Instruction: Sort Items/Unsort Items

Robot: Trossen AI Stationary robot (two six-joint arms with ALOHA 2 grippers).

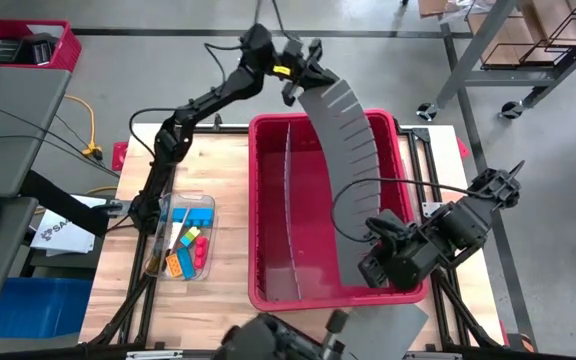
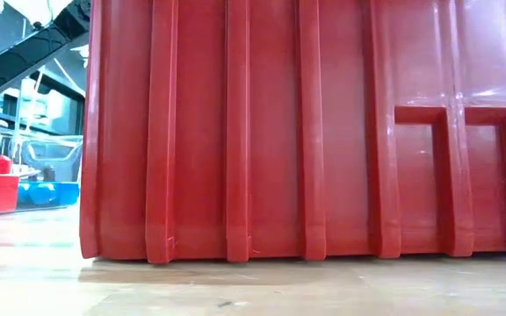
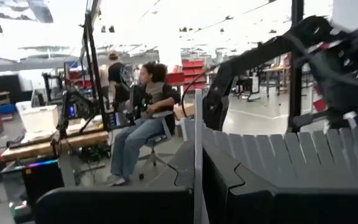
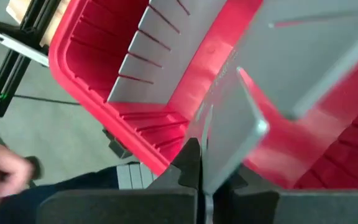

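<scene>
1. High view gives us a big red plastic bin (image 1: 408, 290) on a pale wooden table (image 1: 223, 300), with a thin grey partition (image 1: 280, 200) standing lengthwise inside it.
2. We see a long grey slotted divider (image 1: 343, 160) bowed in an arc above the bin.
3. We find the left gripper (image 1: 296, 75) clamped on the divider's far end, beyond the bin's back wall.
4. We find the right gripper (image 1: 376, 268) pinched on its near end, high over the bin's right half.
5. We spot the items (image 1: 186, 248), bright blocky pieces, in a clear tray (image 1: 208, 200) left of the bin.
6. Low view is blocked by the bin's ribbed, glossy wall.
7. Left wrist view shows us a seated person (image 3: 143, 118) beyond.
</scene>
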